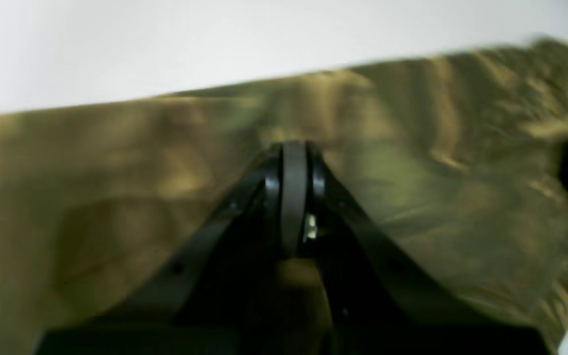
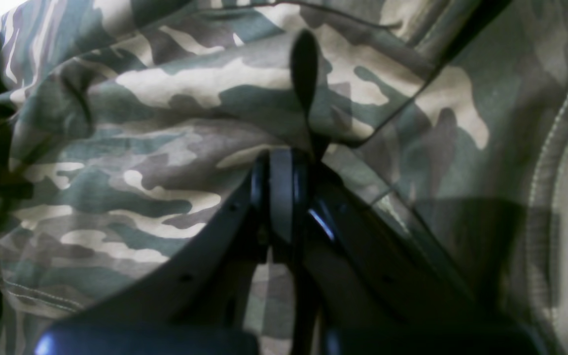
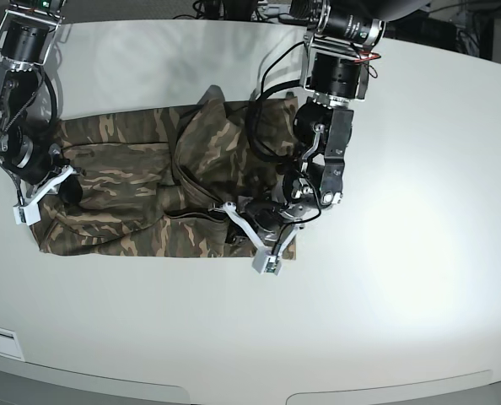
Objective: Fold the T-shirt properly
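Two black tools, left tool (image 1: 294, 150) and right tool (image 2: 284, 158), both pressed together, are held over a rumpled camouflage T-shirt (image 3: 141, 181) spread across a white counter (image 3: 402, 295).

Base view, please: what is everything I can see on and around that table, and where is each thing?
T-shirt: one, camouflage of olive green, brown and tan, spread crumpled across the left half of the table, partly folded over itself near the middle.
Table: one, white, filling nearly the whole view.
Cables: several, black, hanging by the arm at the top centre.
Left end effector: one, black, at the shirt's edge near the table's middle, shut over the cloth; whether it pinches any is unclear.
Right end effector: one, black, raised over the shirt's far left end, shut.
Arms: two, black with white camera brackets, reaching in from the top edge.
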`<action>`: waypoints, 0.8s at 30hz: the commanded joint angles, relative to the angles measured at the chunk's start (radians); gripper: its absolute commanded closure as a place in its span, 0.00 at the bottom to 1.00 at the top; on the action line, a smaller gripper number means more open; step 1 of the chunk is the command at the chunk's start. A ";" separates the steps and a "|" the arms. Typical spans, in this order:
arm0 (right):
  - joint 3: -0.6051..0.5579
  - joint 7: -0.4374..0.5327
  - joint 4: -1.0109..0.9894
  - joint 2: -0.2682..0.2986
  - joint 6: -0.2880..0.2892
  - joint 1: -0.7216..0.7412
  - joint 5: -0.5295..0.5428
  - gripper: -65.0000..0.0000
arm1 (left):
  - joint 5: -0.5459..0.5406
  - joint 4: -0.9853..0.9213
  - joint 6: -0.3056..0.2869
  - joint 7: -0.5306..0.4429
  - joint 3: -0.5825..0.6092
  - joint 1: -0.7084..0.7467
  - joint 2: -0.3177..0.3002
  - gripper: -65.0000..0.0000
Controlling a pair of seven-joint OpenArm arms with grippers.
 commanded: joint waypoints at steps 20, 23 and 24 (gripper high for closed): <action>-0.007 -0.072 -0.003 0.006 0.019 -0.003 -0.035 1.00 | -0.193 0.050 -0.425 0.104 0.106 -0.148 0.009 1.00; -0.007 -0.072 -0.003 0.006 0.025 -0.004 -0.035 1.00 | -0.325 0.150 -0.435 0.352 0.098 -0.161 0.009 1.00; -0.008 -0.072 -0.003 0.006 0.024 -0.004 -0.035 1.00 | -0.355 0.185 -0.434 0.420 0.097 -0.161 -0.005 1.00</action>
